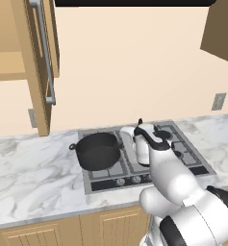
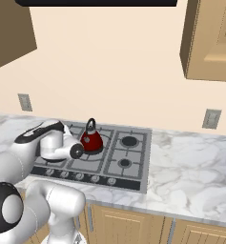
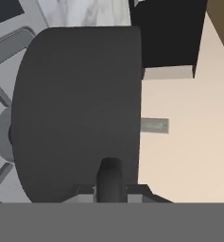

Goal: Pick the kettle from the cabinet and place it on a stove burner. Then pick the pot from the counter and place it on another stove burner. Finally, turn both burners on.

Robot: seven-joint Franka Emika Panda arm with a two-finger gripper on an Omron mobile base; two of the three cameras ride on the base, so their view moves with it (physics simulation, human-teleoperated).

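Note:
The matte black pot (image 1: 98,150) is over the front left burner of the grey cooktop (image 1: 192,158); I cannot tell whether it rests on the grate. My gripper (image 1: 121,143) is at the pot's right side, shut on its loop handle. In the hand view the pot's dark wall (image 3: 75,108) is close up, with the gripper (image 3: 111,188) at its small handle. The dark-red kettle (image 2: 91,138) stands on the middle burner, just behind my arm. Two right burners (image 2: 129,141) are bare. The cabinet (image 1: 38,96) hangs open at the left.
Marble counter (image 1: 33,178) runs on both sides of the cooktop. A row of knobs (image 2: 78,176) lines its front edge. A black hood (image 1: 134,2) hangs overhead. Wall outlets (image 1: 219,101) sit behind. A black boxy thing (image 3: 165,33) stands beyond the pot.

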